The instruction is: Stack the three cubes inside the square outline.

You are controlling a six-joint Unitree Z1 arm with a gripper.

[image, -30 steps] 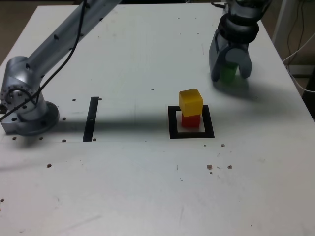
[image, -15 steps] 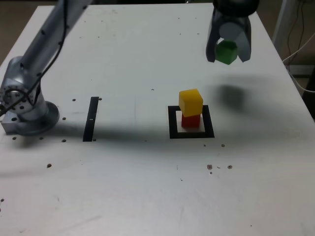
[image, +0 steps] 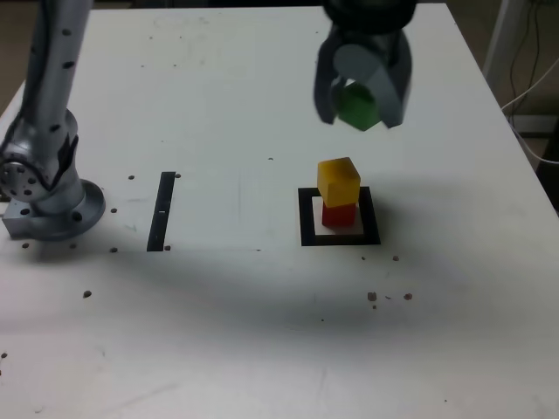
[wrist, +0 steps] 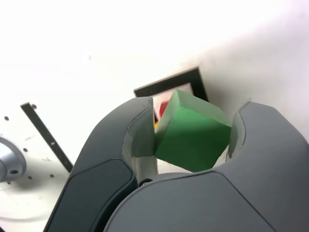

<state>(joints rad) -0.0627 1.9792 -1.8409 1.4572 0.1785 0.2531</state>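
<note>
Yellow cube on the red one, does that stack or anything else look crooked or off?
Slightly. The yellow cube sits twisted on the red cube, its edges not lined up with it or with the square outline. The green cube is also tilted in the gripper, held corner-up rather than flat. Nothing looks damaged.

No readable text, labels, brands or numbers are showing in either view. The cubes, table and arm are all showing plain surfaces; nothing legible is appearing anywhere.
</note>
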